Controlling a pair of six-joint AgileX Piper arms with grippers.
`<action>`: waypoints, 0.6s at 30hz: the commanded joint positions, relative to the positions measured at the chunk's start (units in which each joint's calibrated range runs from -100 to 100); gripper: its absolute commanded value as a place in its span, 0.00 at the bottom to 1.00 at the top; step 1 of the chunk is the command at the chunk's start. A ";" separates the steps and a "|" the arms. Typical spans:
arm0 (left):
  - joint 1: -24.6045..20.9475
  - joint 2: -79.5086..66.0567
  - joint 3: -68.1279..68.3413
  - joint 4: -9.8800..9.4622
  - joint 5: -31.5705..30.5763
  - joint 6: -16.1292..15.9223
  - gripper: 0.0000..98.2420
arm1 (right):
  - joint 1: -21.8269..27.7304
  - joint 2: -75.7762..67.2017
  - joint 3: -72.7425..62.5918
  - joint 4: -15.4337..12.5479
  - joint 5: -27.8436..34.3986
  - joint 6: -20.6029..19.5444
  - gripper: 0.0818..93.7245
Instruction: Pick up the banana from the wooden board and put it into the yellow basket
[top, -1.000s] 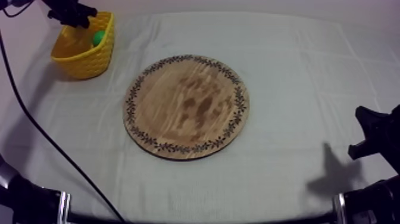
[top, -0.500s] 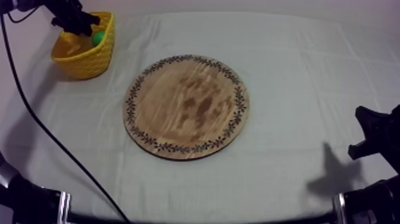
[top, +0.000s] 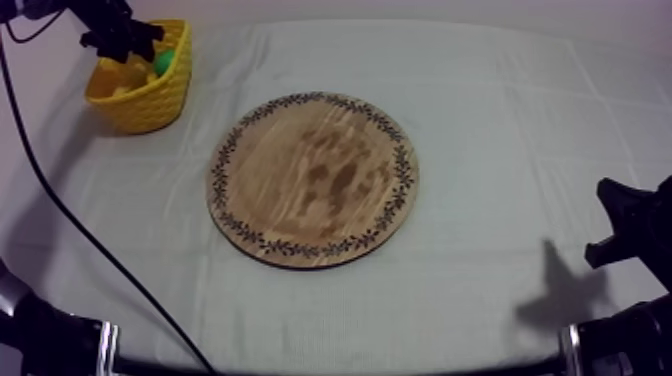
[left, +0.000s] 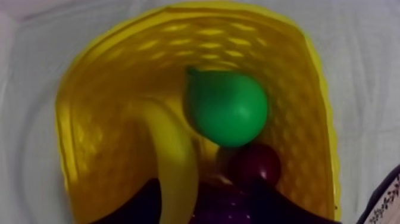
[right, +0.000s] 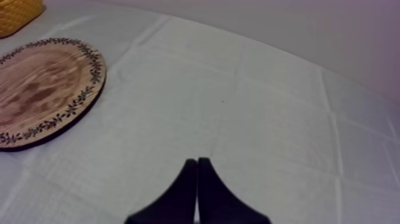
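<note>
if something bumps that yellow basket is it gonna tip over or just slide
The yellow basket looks wider than tall, so a nudge low on its wall would probably slide it rather than tip it. The banana, pear and small red fruit inside likely add steadying weight. The cloth beneath may wrinkle and drag a little.

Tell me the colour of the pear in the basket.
Green, the pear; clearest in the left wrist view.

Grain, weave and creases, here we go!
The wooden board (top: 313, 180) shows mottled matt grain with a dark printed rim; the yellow basket (top: 140, 100) looks like moulded plastic weave, faintly shiny; banana (left: 172, 158), pear (left: 226, 110) and small red fruit (left: 257, 164) are smooth, sleek; the cloth (top: 510, 130) is matt and fold-creased.
</note>
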 joint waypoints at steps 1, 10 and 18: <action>-0.04 -0.26 0.20 0.02 0.04 -0.21 0.63 | 0.00 0.00 -0.03 0.00 0.03 0.01 0.00; -0.94 -3.46 1.01 0.44 -2.24 -0.69 0.54 | 0.00 0.00 -0.03 0.00 0.03 0.01 0.00; -2.41 -13.25 4.16 2.16 -4.15 -2.80 0.30 | 0.00 0.00 -0.03 0.00 0.03 0.01 0.00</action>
